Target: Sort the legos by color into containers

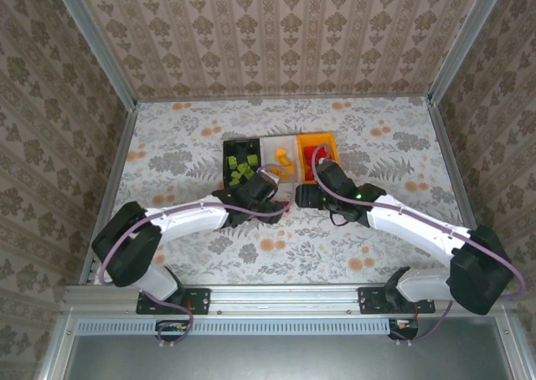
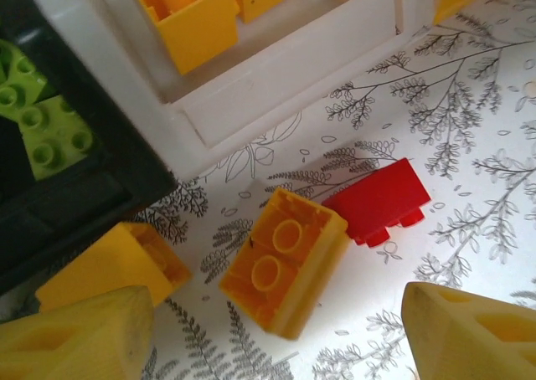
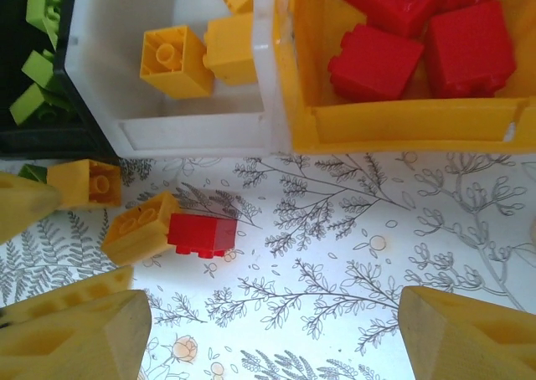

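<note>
Left wrist, red brick (image 2: 378, 200) touching orange-yellow brick (image 2: 285, 261)

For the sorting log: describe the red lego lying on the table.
The red lego is a small glossy plastic brick, tipped on its side, studs pointing sideways. It lies loose on the floral-patterned table, just outside the white bin, its end against an orange-yellow brick. Nothing grips it.

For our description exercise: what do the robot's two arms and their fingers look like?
The left arm and right arm have white tubular links between bulky black joints. A mauve cable runs along each. A small green light glows near the right wrist. The left fingers and right fingers are blocky yellow plastic wedges with moulded recesses.
</note>
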Tool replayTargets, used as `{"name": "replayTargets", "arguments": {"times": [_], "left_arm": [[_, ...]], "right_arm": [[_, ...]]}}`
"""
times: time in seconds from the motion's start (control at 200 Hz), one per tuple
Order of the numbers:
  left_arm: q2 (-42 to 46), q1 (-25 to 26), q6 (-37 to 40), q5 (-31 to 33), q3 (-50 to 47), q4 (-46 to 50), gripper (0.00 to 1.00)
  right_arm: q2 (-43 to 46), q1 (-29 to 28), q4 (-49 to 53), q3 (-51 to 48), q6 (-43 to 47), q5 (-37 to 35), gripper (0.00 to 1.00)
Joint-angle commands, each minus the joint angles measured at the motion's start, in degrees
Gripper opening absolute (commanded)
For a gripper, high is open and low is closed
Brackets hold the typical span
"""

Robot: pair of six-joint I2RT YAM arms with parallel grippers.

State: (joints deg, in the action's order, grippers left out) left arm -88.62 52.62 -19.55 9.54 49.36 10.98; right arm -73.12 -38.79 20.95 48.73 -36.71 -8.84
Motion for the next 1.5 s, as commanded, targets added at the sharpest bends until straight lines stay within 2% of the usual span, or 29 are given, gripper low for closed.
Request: {"name": "replayTargets", "arguments": {"times": [0.0, 0.365, 0.7, 1.0, 1.15, 1.255, 1.415, 1.49], "left_arm": [[-2.87, 1.46, 3.85, 3.08, 2.58, 3.18, 0.78], [-9.69, 4.48, 5.12, 7.76, 5.75, 4.62, 0.69], [-12.39, 6.51, 5.85, 11.65, 6.19, 4.91, 0.44], [-8.81, 8.17, 5.28, 13.42, 4.72, 5.29, 0.31], [-2.45, 8.43, 3.41, 10.95, 3.01, 5.79, 0.28], [2.74, 7.40, 1.17, 6.12, 2.81, 5.96, 0.26], [7.63, 0.73, -3.81, -6.75, 3.48, 1.72, 0.26], [6.52, -1.74, -4.15, -8.55, 6.56, 1.32, 0.26]], "right_arm": [[2.77, 0.96, 0.77, -1.44, -0.69, -2.57, 0.79], [7.79, 3.52, 1.89, -1.44, 0.15, -2.85, 0.80], [10.18, 4.55, 2.62, -1.70, 0.41, -2.86, 0.80], [10.28, 4.80, 2.36, -1.71, 0.06, -2.50, 0.81], [10.80, 5.04, 2.44, -1.93, -0.07, -2.50, 0.81], [11.31, 5.34, 2.38, -2.28, -0.20, -2.50, 0.81], [11.86, 5.74, 2.00, -2.74, -0.29, -2.50, 0.81], [11.73, 5.91, 1.77, -3.02, -0.38, -2.54, 0.81]]}}
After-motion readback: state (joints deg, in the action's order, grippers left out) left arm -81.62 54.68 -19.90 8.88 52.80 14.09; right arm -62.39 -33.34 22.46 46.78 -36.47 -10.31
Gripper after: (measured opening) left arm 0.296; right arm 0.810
